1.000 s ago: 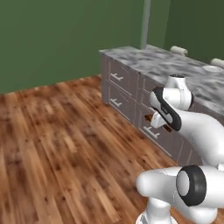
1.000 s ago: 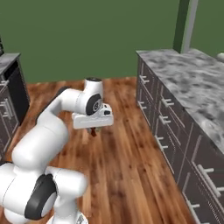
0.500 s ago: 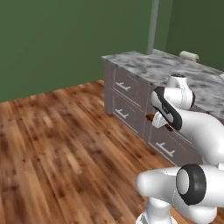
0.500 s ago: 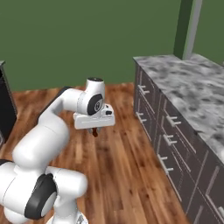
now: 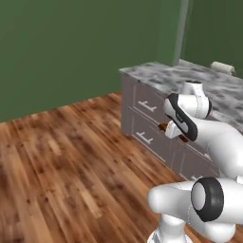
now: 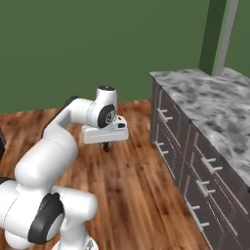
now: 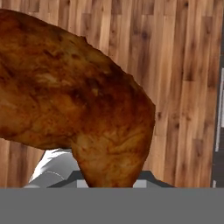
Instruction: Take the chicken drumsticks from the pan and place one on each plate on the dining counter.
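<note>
A browned chicken drumstick (image 7: 78, 100) sits very close in the hand view, with the wooden floor behind it. My gripper (image 6: 105, 145) is shut on this drumstick and hangs over the floor, left of the dining counter (image 6: 210, 97). In the left base view a brown bit of the drumstick (image 5: 163, 127) shows under the hand, in front of the counter's drawers. The marbled dining counter (image 5: 161, 76) runs back to the right, and a small white plate (image 5: 222, 67) lies on its far part.
Grey drawer fronts with metal handles (image 6: 166, 117) line the counter's side facing me. A grey pillar (image 5: 182, 31) rises behind the counter against the green wall. Open wooden floor (image 5: 61, 152) stretches to the left.
The whole picture has shifted, so the base has moved: the counter's corner now sits lower and closer. The gripper has kept the drumstick, in the same pose.
</note>
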